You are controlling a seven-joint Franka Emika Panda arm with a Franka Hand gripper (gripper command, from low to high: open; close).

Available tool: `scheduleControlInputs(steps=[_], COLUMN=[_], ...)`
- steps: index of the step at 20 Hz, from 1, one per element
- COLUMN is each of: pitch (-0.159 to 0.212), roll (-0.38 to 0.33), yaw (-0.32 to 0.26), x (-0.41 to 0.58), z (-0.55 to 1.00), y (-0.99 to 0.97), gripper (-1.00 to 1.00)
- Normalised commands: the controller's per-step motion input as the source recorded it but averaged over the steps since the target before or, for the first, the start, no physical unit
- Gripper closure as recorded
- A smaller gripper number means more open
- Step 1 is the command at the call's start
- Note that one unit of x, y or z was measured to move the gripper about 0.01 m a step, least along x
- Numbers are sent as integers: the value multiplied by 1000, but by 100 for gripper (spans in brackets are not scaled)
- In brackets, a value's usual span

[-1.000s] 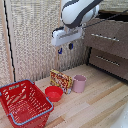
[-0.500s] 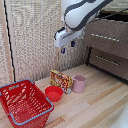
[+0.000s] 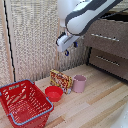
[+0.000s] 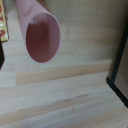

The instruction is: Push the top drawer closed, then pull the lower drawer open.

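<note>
The hand [image 3: 66, 48] hangs in the air above the table [image 3: 95, 102], holding nothing; its fingers are spread wide. Below it stand a pink cup [image 3: 79, 83], a snack box [image 3: 60, 80] and a red bowl [image 3: 53, 93]. A red basket [image 3: 25, 104] sits toward the exterior view's left. On the exterior view's right, the top drawer [image 3: 106, 37] juts out above the lower drawer [image 3: 109, 60].

No words or numbers are showing clearly enough to read. The small box [image 3: 60, 80] is wearing a busy picture, but its print is too blurry.
</note>
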Motion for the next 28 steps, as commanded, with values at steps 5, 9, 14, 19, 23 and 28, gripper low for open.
scheduleControlInputs(steps=[5,9,14,19,23,28], pitch=[0,0,0,0,0,-17], roll=[-375,-375,-375,-375,-333,-329], yaw=[30,32,43,42,83,111], x=[73,71,6,0,0,0], z=[81,74,22,65,286,242], y=[187,191,155,162,65,-1], gripper=[-100,-100,-100,-100,-100,-100])
